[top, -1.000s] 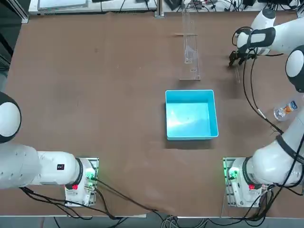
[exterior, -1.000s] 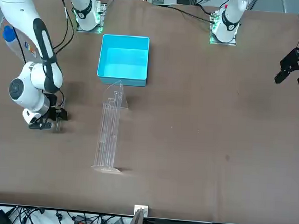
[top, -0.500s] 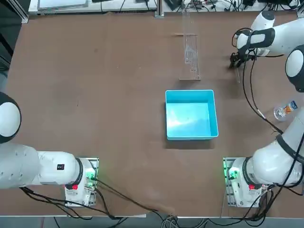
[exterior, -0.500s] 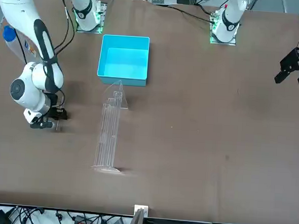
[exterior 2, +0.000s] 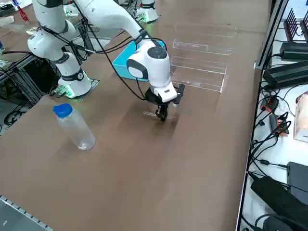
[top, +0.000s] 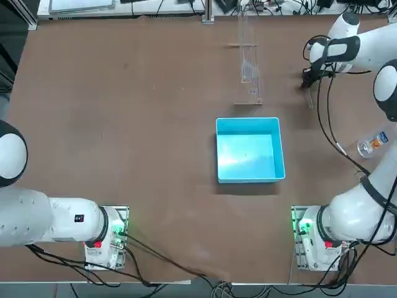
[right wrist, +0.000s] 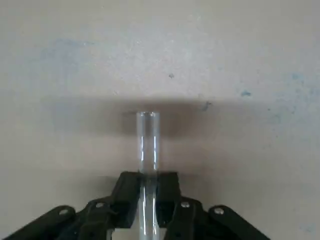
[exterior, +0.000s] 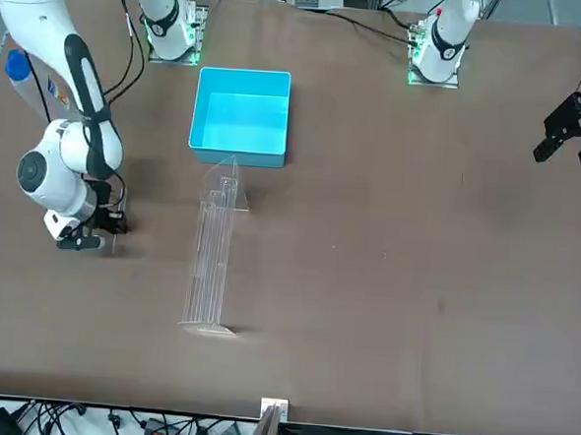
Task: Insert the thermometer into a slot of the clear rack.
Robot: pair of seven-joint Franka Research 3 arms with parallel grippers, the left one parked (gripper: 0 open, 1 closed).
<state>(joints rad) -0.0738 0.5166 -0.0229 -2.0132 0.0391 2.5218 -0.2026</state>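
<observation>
The right tool (right wrist: 148, 200) pinches the thermometer (right wrist: 148, 145) tight on the table (right wrist: 75, 60), ready to lift toward the clear rack (top: 249, 59).

A robotics lab: two white arms are bolted to base plates (top: 107, 239) at the bottom of the top view on a bare brown table (top: 136, 124), cables (exterior 2: 269, 120) and black electronics crowd the right edge of the right side view, with aluminium framing (exterior 2: 19, 77) at its left.
</observation>
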